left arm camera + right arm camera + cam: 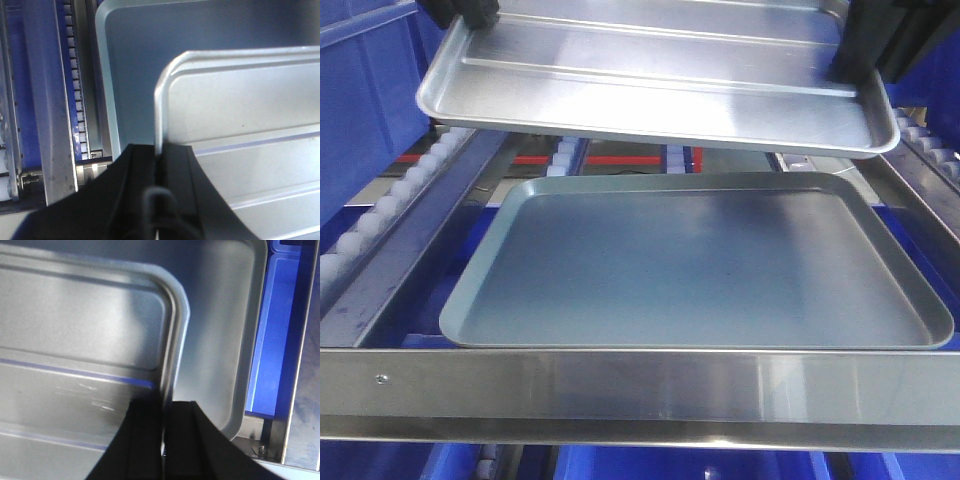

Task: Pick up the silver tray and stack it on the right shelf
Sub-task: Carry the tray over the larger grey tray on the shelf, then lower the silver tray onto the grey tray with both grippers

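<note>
You're holding the silver tray airborne, hovering just above the far end of the grey tray, which is lying on the shelf behind the front bar. Left hand and right hand are each clamping an end rim near a corner. I'm judging it light, stiff and slick, so thin rims may slip. Stay level while lowering.

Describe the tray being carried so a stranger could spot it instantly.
Start at the shelf's broad steel front bar; behind it lies a dull grey tray. Above that hangs the silver tray, pinched at each end by the left gripper and right gripper. Only it is shiny, with raised ribs.
</note>
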Robot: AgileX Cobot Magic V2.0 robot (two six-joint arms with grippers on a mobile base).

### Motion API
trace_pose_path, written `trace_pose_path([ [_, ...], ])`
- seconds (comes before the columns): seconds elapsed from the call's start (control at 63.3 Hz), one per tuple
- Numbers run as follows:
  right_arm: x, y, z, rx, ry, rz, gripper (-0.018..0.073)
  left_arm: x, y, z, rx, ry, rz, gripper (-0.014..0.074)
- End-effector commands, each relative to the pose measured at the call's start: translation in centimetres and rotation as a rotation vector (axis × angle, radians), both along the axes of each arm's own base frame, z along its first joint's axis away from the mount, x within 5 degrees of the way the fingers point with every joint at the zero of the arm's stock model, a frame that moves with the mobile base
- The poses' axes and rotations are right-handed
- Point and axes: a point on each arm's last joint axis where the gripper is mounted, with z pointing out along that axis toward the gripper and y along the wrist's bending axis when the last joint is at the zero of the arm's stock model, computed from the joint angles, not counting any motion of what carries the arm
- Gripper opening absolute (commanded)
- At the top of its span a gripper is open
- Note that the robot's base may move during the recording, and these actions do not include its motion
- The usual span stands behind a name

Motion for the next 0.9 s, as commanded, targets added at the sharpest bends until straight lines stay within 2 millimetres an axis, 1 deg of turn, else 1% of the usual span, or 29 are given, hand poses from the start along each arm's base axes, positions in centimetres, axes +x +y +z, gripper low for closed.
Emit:
trace_pose_path([
  [0.0, -0.15, -0.45, 2.01, -0.006, -0.102, 0.022, 0.0057, -0.60, 0.69, 2.61, -0.047, -0.104, -0.007, -0.0093],
  [0.774, 0.04, -0.29, 2.21, 0.009, -0.132, 0.030, 0.0057, -0.43, 0.51, 2.72, -0.063, -0.124, -0.013, -0.0093],
  [0.885, 0.20, -0.66, 2.21, -0.013, -0.137, 0.037, 0.0057, -0.12, 0.24, 2.40, -0.063, -0.125, -0.016, -0.0093],
])
